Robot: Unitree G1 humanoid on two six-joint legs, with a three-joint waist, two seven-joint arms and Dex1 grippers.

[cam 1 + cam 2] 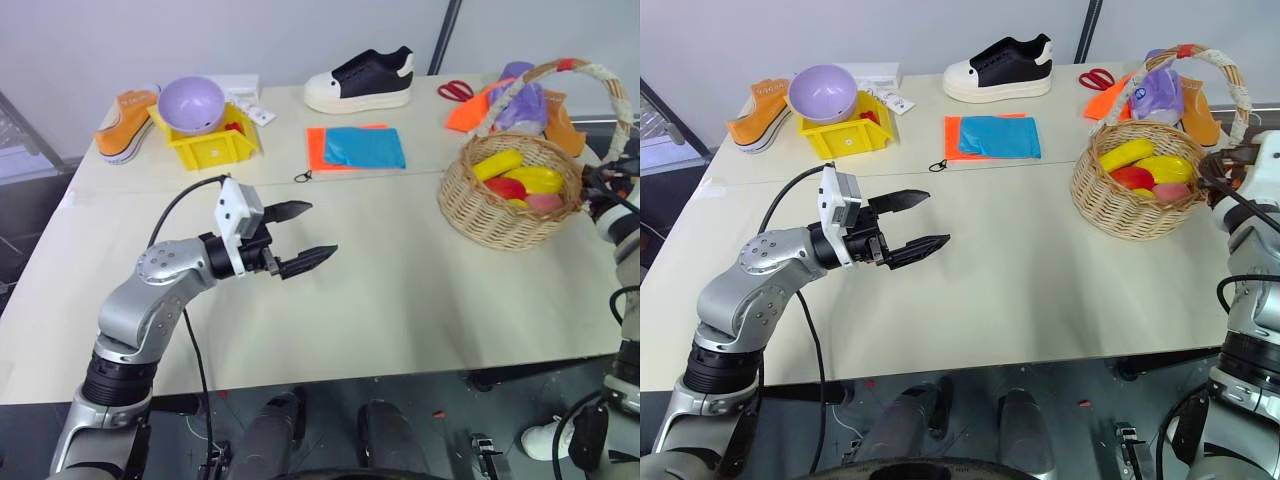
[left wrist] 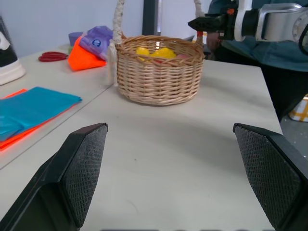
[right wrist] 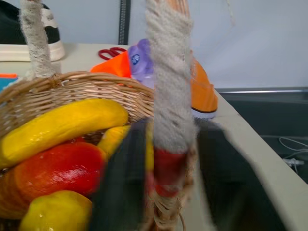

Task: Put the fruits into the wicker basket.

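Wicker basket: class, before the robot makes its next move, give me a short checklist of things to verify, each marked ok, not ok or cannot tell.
1. Fruits inside the wicker basket: ok.
2. Basket upright on the table: ok.
3. Loose fruit on the open table: none seen, ok; inside the yellow bin, under the purple bowl: cannot tell.
4. Left claw open, empty, apart from the basket: ok.
5. Right claw straddles the basket handle; gripped or free: cannot tell.
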